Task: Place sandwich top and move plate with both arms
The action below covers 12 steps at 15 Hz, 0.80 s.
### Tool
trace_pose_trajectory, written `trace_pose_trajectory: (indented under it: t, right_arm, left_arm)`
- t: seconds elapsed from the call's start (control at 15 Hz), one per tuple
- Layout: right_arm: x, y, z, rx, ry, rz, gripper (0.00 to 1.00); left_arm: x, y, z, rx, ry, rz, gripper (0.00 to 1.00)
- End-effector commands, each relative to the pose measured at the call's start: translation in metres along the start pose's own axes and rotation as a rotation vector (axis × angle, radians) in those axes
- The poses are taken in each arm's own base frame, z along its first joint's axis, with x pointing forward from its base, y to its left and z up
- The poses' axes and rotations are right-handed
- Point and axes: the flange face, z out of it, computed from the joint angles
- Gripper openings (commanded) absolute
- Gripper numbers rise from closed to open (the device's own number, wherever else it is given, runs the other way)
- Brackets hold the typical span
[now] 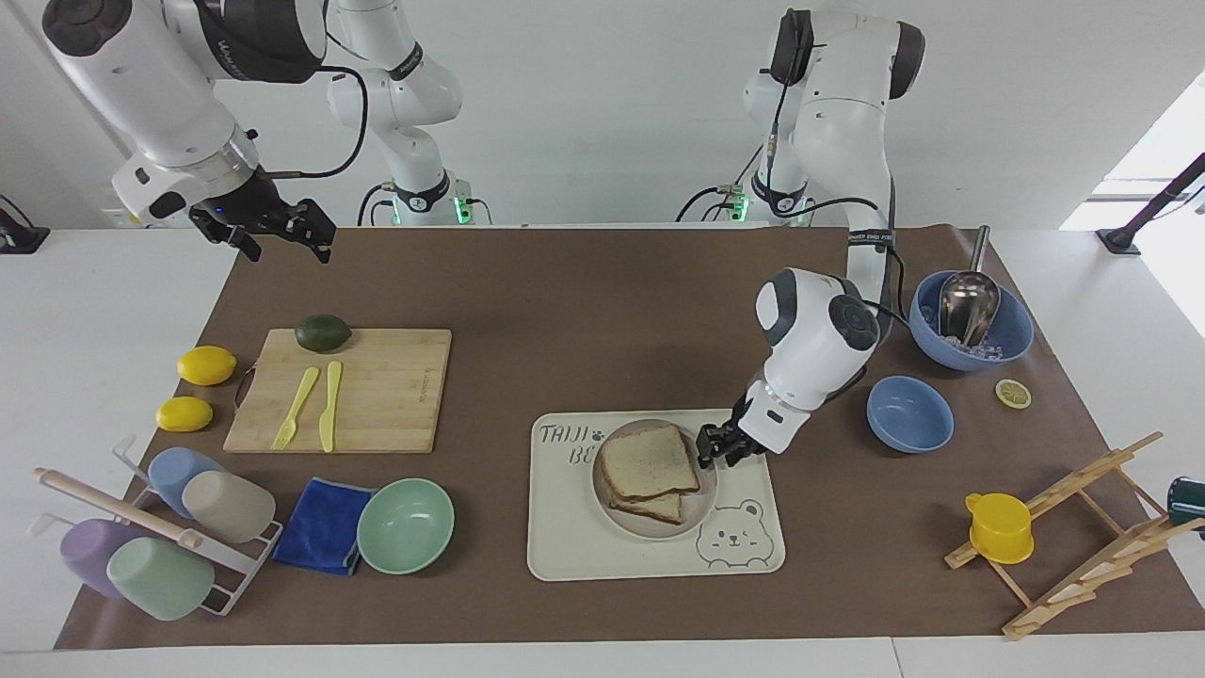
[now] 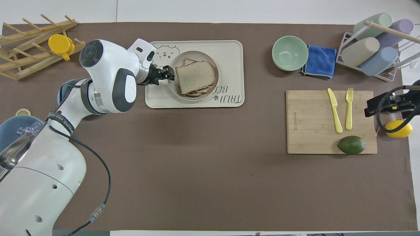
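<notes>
The sandwich top [image 1: 650, 461] is a plain brown bread slice lying on another slice on the round beige plate [image 1: 699, 505]. The plate sits on the cream bear tray [image 1: 574, 551]. My left gripper [image 1: 708, 448] is low at the plate's rim toward the left arm's end, opening to let go of the rim. In the overhead view the left gripper [image 2: 168, 72] meets the plate [image 2: 200, 56] beside the sandwich top [image 2: 196, 76]. My right gripper [image 1: 285, 241] waits open and empty in the air over the table's edge at the right arm's end; it also shows in the overhead view [image 2: 387, 105].
A cutting board [image 1: 386, 391] carries a fork, a knife and an avocado [image 1: 323, 332], with two lemons [image 1: 206, 365] beside it. A mint bowl [image 1: 405, 525], a blue cloth and a cup rack [image 1: 151, 537] lie farther out. Two blue bowls [image 1: 909, 413] and a wooden rack [image 1: 1073, 527] stand at the left arm's end.
</notes>
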Motion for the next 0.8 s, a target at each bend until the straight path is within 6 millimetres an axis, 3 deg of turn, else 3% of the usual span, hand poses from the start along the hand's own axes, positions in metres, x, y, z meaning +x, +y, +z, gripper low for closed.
trace_pose_trajectory:
  t: [0.0, 0.07, 0.2, 0.53, 0.73]
  right_arm:
    - [-0.005, 0.0, -0.001, 0.014, 0.014, 0.014, 1.0]
    - [-0.005, 0.0, -0.001, 0.014, 0.014, 0.014, 1.0]
    - [-0.005, -0.001, -0.001, 0.014, 0.014, 0.014, 1.0]
    - [-0.005, 0.0, -0.001, 0.014, 0.014, 0.013, 1.0]
    - [-0.005, 0.0, -0.001, 0.014, 0.014, 0.014, 1.0]
  left_arm:
    - [0.009, -0.014, -0.02, 0.019, -0.021, 0.025, 1.0]
    - [0.01, -0.018, -0.025, 0.042, -0.027, 0.038, 1.0]
    - [0.015, -0.035, -0.054, 0.084, -0.024, 0.04, 1.0]
    - [0.006, -0.065, -0.154, 0.181, -0.063, 0.048, 1.0]
    - [-0.007, -0.073, -0.196, 0.254, -0.081, 0.066, 1.0]
